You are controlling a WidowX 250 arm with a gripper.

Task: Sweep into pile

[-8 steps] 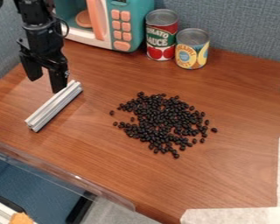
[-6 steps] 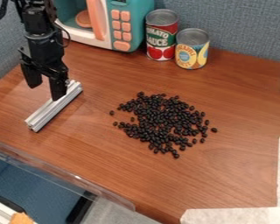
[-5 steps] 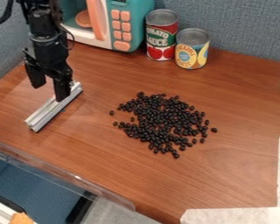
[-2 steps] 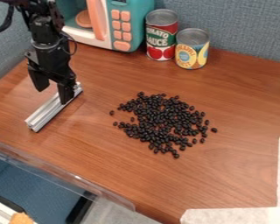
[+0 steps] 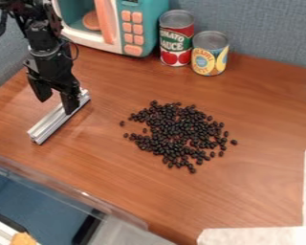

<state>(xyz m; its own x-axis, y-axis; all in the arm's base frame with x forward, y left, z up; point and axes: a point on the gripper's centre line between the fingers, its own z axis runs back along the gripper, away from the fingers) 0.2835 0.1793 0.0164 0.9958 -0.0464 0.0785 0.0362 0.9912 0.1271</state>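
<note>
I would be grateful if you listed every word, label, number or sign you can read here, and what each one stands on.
"TOMATO SAUCE", on the label of the red can; the first letter sits at the can's edge.
The lettering on the yellow can is too small to read with certainty.
The marks on the dark display of the toy microwave are too small to read.
</note>
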